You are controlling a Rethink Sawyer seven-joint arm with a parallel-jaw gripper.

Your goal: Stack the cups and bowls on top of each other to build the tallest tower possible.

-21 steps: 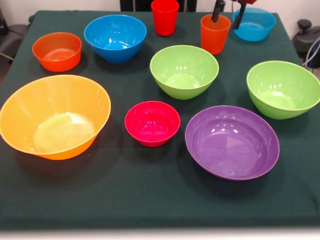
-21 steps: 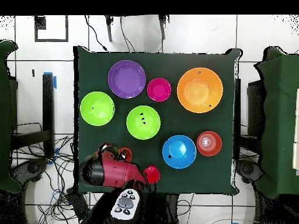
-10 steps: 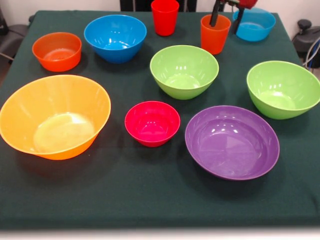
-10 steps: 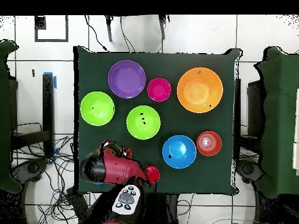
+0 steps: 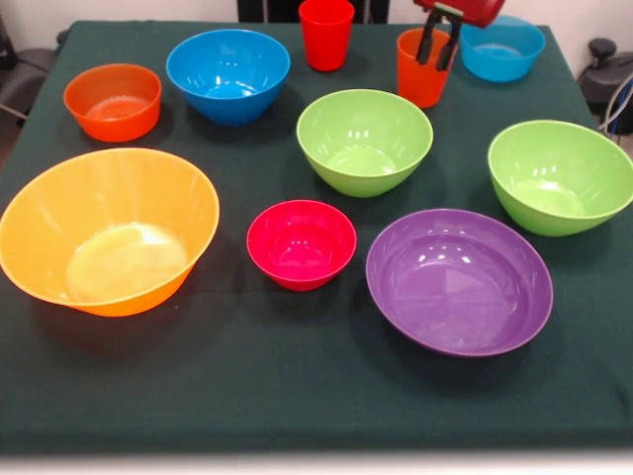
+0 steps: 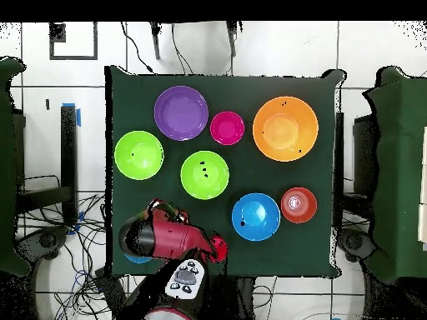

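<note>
Front view, orange cup [image 5: 423,67] upright, mouth up, fingers [image 5: 426,45] in front of it

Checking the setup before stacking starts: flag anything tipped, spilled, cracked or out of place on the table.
Nothing stands out. All the bowls and both cups sit upright and apart on the green cloth, nothing stacked. The gripper hangs at the orange cup.

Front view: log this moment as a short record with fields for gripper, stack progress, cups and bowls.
gripper: open, fingers in front of the orange cup
stack progress: none; every piece stands alone on the table
cups: orange cup and red cup, both upright at the far edge
bowls: eight, all upright and apart, including the big orange bowl and the small crimson bowl
</note>
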